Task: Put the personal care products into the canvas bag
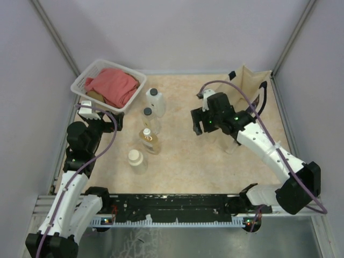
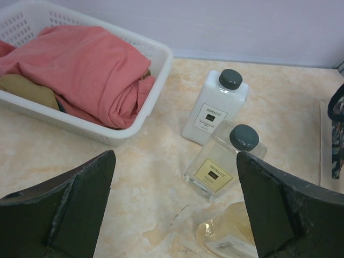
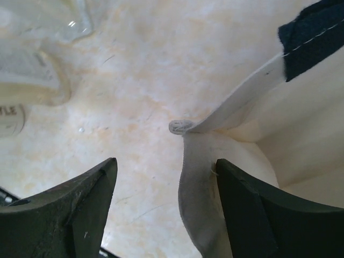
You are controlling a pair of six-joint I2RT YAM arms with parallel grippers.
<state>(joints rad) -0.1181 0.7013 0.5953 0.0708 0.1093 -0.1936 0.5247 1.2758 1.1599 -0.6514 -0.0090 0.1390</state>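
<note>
- Left gripper, far left of the canvas bag: fingers wide apart and empty. It faces the bottle row, which I read as lining up a first pick.
- White bottle, clear bottle, amber bottle and cream jar: in a row left of the bag, none inside.
- Right gripper, left of the bag's rim: fingers apart, in open air. Probably meant to hold the mouth open.
</note>
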